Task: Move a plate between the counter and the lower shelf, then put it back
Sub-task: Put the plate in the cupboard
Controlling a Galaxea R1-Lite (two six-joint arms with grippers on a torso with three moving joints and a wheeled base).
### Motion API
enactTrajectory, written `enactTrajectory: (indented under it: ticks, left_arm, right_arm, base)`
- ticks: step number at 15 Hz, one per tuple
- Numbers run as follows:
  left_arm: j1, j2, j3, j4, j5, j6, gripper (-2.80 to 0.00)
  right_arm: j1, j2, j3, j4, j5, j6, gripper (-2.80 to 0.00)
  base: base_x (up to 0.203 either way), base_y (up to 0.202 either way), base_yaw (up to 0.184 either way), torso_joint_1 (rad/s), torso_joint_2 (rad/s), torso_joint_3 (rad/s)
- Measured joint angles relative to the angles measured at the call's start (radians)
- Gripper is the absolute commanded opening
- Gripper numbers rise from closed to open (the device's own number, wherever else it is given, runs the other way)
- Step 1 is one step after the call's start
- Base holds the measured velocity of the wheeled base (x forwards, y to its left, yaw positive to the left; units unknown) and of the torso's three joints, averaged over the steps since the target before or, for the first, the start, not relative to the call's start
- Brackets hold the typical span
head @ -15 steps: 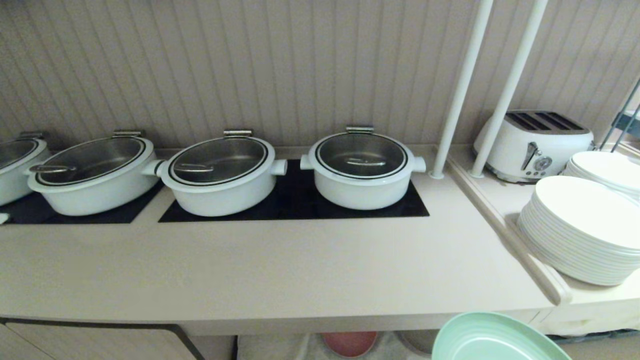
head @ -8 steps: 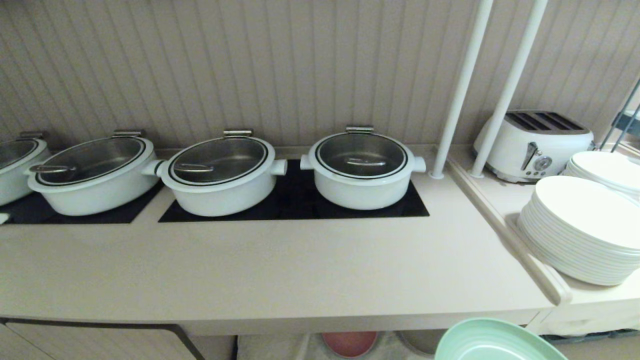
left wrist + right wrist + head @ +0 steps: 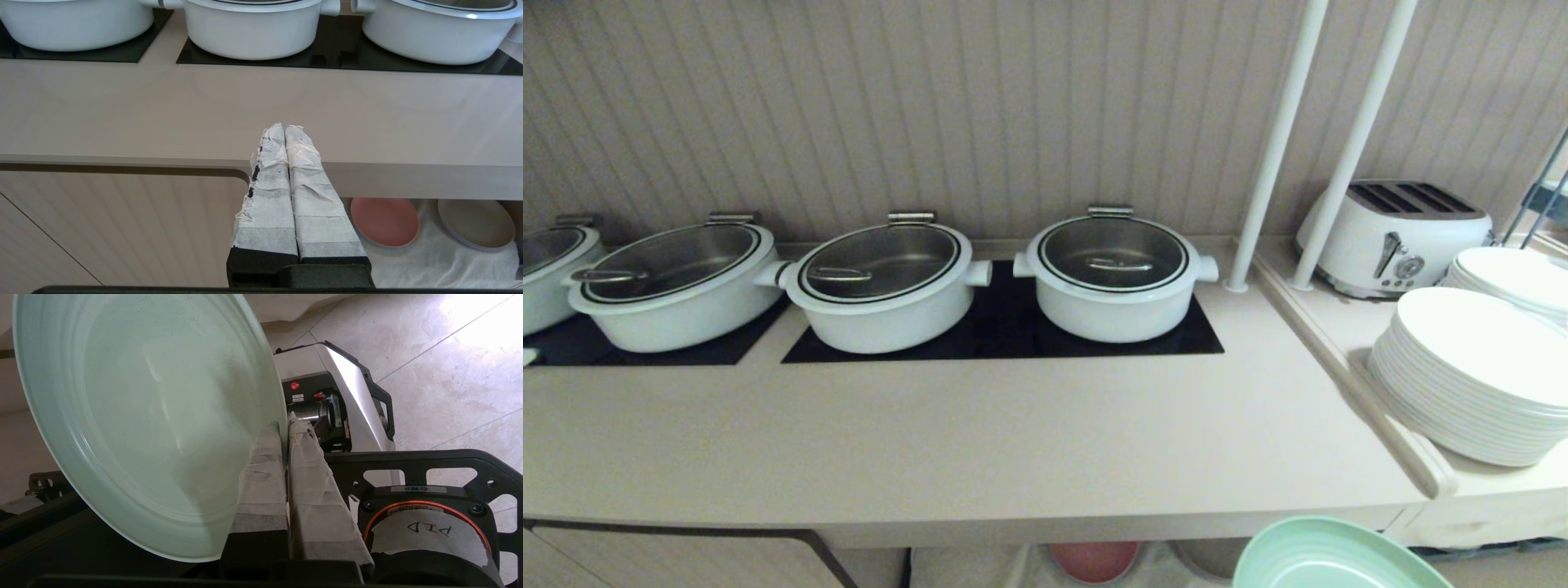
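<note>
Four white pots (image 3: 880, 282), two white plate stacks (image 3: 1474, 376), one toaster (image 3: 1392, 233), one mint-green plate (image 3: 1331, 559), one pink plate (image 3: 1093, 559).

Head view high over the counter (image 3: 980, 441); wrist views close, low before it.

plate (image 3: 1331, 559): mint-green, round, tilted | off counter (image 3: 980, 441), before its front edge | lower shelf (image 3: 441, 257): white cloth floor

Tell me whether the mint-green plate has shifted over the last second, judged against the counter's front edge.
Barely. The round mint-green plastic plate dipped slightly below the beige counter's front edge, then rose a touch, and sits about where it started, slightly lower.
</note>
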Motion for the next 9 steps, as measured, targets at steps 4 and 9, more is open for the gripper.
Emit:
enactTrajectory:
  ticks: [4,9]
  left_arm:
    - [0.0,0.0,0.0,0.0,0.0,0.0,-2.8]
    - [0.0,0.0,0.0,0.0,0.0,-0.001,-2.8]
  right_arm:
    - [-0.001,0.003,-0.001,0.0,0.002,-0.016,-2.8]
    - [0.0,0.005,0.005,0.011,0.004,-0.017,-2.8]
  base:
    - [0.0,0.0,0.0,0.0,0.0,0.0]
    - [0.0,0.0,0.0,0.0,0.0,0.0]
